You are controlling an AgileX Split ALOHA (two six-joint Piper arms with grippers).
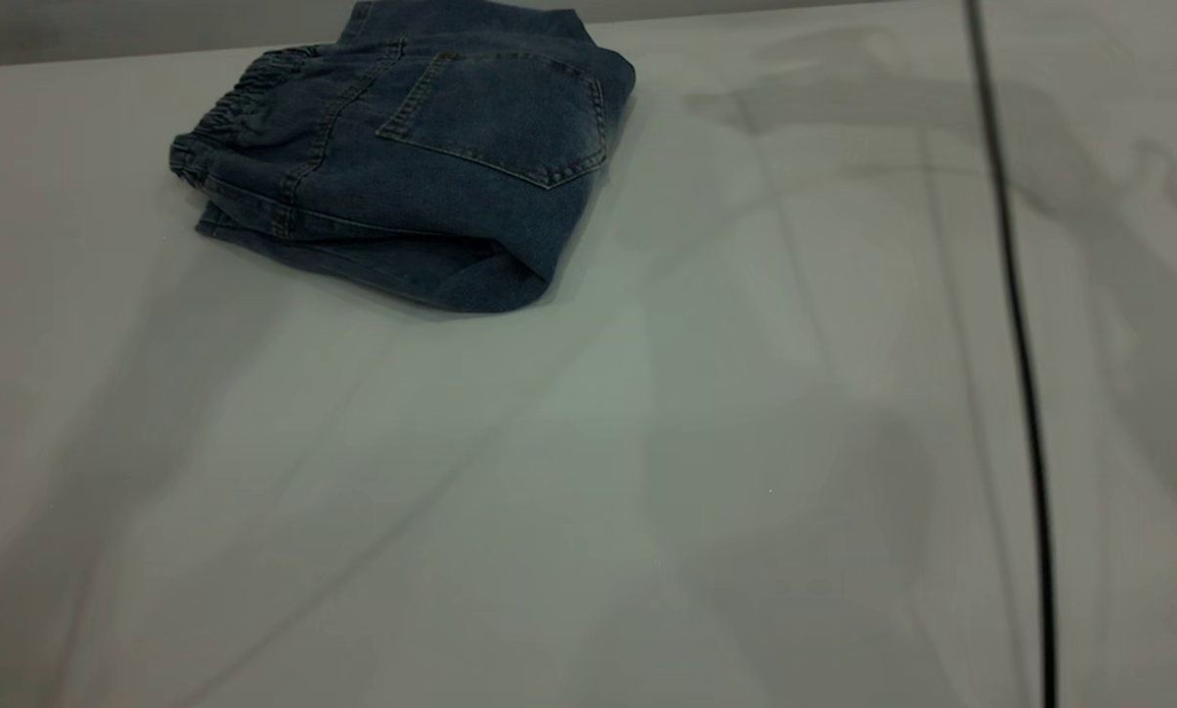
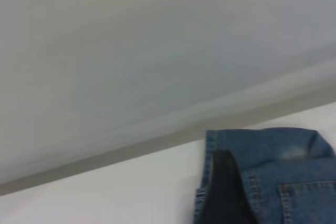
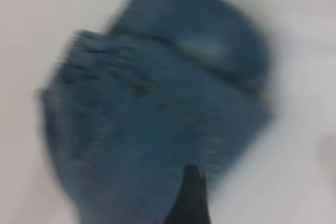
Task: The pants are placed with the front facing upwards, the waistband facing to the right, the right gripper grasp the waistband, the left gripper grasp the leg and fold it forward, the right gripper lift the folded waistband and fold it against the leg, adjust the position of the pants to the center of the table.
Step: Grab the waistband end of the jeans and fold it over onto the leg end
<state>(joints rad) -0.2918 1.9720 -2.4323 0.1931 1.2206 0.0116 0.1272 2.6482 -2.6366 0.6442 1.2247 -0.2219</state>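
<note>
Exterior view: pants (image 1: 421, 157) folded into a compact bundle, far-left on the table (image 1: 647, 472), well off centre, far edge cut off by frame top. Back patch pocket (image 1: 504, 118) facing up, waistband (image 1: 239, 103) gathered at the bundle's left end. Black cable (image 1: 1021, 354) strung near-to-far on the right. Neither arm visible there, only shadows on the tabletop.

Right wrist view: right gripper (image 3: 190, 198) seen only as one dark fingertip over the bundle's edge; heavily smeared, so whether open, closed, or touching cloth cannot tell. Left wrist view: left gripper seen only as one dark, blurred fingertip in front of the pants corner; finger state cannot tell.

Handling, as judged: soft, limp, light denim; stacked layers likely to slide apart or unfold if dragged by the top layer alone. Thicker elastic waistband or the folded edge through all layers probably the firmest hold for shifting toward centre.

Hidden: leg fronts and faded patches mostly tucked under; far edge unseen.
</note>
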